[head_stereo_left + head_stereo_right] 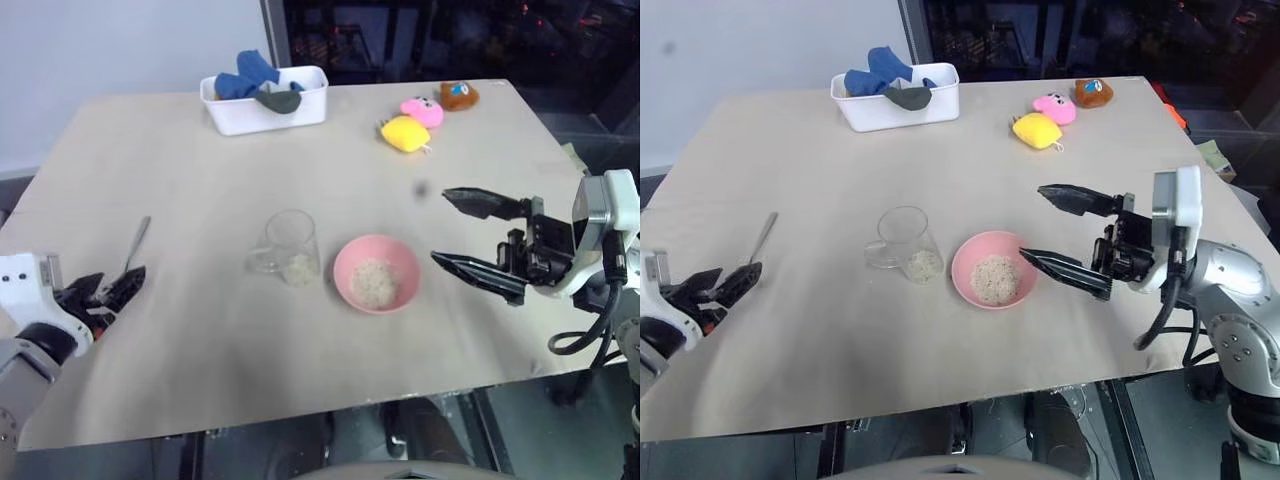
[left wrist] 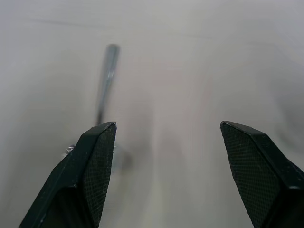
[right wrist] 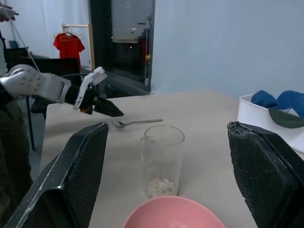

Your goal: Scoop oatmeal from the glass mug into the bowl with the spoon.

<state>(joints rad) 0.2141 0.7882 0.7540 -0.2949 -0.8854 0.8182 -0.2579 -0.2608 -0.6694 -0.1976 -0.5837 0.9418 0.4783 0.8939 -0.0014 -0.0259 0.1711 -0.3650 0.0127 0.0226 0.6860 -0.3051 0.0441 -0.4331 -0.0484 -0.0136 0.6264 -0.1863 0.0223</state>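
Jaws of both grippers stand wide and hold nothing.
Left gripper (image 1: 118, 288) hovers low at the near end of the spoon (image 1: 137, 243), which lies flat on the counter (image 1: 200, 350). Mug (image 1: 289, 247) stands upright mid-counter with a little oatmeal (image 1: 298, 267) in its bottom; just beside it the bowl (image 1: 376, 273) holds more. Right gripper (image 1: 470, 233) hangs above the counter beside the bowl.

spoon (image 2: 105, 80): blurred, bowl end behind left tool finger | bowl (image 3: 173, 212): cut off
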